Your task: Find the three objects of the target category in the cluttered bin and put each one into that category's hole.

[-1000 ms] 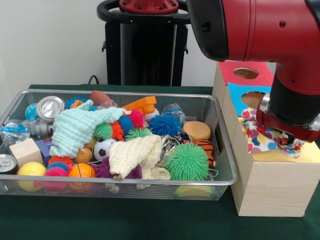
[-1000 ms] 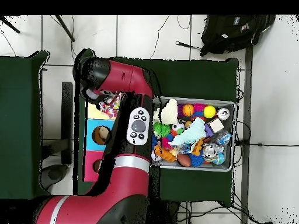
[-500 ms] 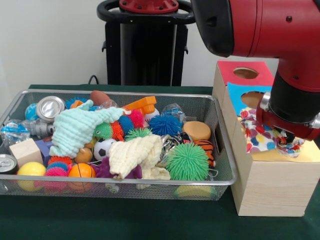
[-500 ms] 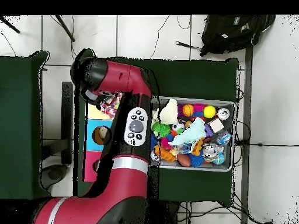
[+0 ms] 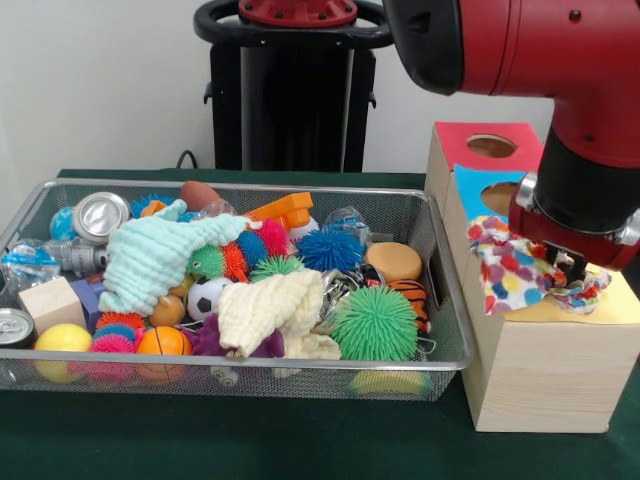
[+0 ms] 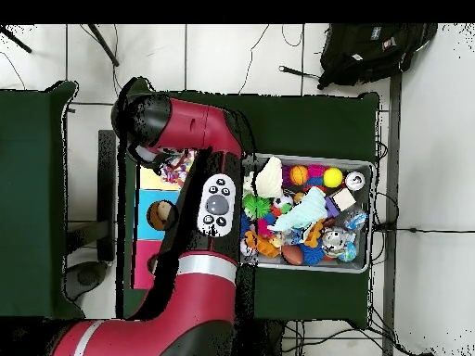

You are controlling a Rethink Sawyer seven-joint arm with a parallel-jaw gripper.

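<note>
Green cloth covers the table (image 5: 250,440); wire bin (image 5: 440,300) sits on it, wooden box (image 5: 540,370) just beside.

We have the arm over the box's yellow panel (image 5: 620,305). Gripper (image 5: 565,270) sits low on the dotted cloth (image 5: 510,275), apparently clamped on its bunched end, though the wrist hides most of it. The cloth's other end drapes over the box edge toward the bin. Overhead view agrees: cloth (image 6: 174,169) bunched on the yellow section under the wrist.

Progress, as we judge it:
- Target category looks like cloths, yellow hole. That hole is hidden under the cloth and arm, so we can't confirm.
- Dotted cloth is at the box but not in; most of it is on top.
- Two cloths left in the bin: mint cloth (image 5: 160,255) at the left-middle, cream cloth (image 5: 270,310) toward the front, both lying on top of the balls.
- Blue hole (image 5: 505,198) and red hole (image 5: 492,146) are in view; we can't see what's inside.

So roughly one of three mid-drop, two to go.
</note>
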